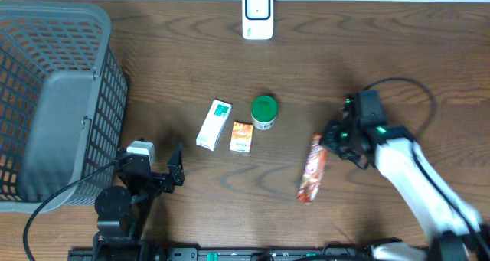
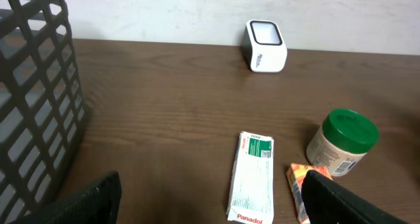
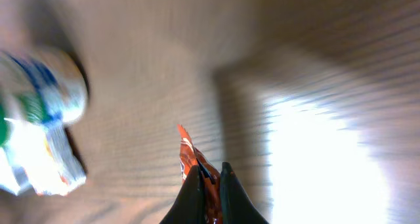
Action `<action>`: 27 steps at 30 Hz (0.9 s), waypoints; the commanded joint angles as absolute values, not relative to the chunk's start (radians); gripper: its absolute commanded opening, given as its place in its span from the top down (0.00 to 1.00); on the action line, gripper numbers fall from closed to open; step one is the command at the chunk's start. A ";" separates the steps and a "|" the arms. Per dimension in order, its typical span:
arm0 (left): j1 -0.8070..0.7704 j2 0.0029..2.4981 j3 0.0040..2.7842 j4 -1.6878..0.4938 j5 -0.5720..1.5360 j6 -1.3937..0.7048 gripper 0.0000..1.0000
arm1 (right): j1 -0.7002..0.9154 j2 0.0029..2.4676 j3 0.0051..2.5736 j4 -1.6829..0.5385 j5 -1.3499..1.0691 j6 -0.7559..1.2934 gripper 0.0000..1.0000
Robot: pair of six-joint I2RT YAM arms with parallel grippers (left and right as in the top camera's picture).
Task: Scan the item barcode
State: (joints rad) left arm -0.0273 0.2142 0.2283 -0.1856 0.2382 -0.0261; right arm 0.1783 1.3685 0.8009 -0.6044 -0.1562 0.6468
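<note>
A red-orange snack packet [image 1: 311,171] hangs above the wooden table right of centre. My right gripper [image 1: 328,141] is at the packet's upper end, shut on it. In the right wrist view the black fingers pinch the packet's edge [image 3: 186,147], and the right gripper [image 3: 211,169] shows no gap. The white barcode scanner [image 1: 257,14] stands at the table's far edge, also seen as the scanner [image 2: 266,46] in the left wrist view. My left gripper [image 1: 174,171] rests near the front left, open and holding nothing, its fingers wide apart around the left gripper [image 2: 210,211].
A grey mesh basket [image 1: 46,100] fills the left side. In the middle lie a white Panadol box [image 1: 213,124], a small orange box [image 1: 242,136] and a green-lidded jar [image 1: 264,112]. The jar [image 3: 33,138] appears blurred in the right wrist view.
</note>
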 commanded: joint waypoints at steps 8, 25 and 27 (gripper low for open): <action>-0.025 0.213 0.220 -0.187 0.250 -0.028 0.13 | 0.192 1.116 0.800 -0.593 0.476 0.558 0.98; -0.025 0.213 0.220 -0.187 0.250 -0.028 0.13 | 0.439 1.277 0.800 0.134 0.735 -0.437 0.98; -0.025 0.213 0.220 -0.187 0.250 -0.028 0.13 | 0.462 1.323 0.800 0.181 0.758 -0.505 0.98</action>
State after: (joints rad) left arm -0.0273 0.2142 0.2237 -0.1860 0.2382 -0.0257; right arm 0.4274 1.2675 0.7971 0.1520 0.6746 -0.2321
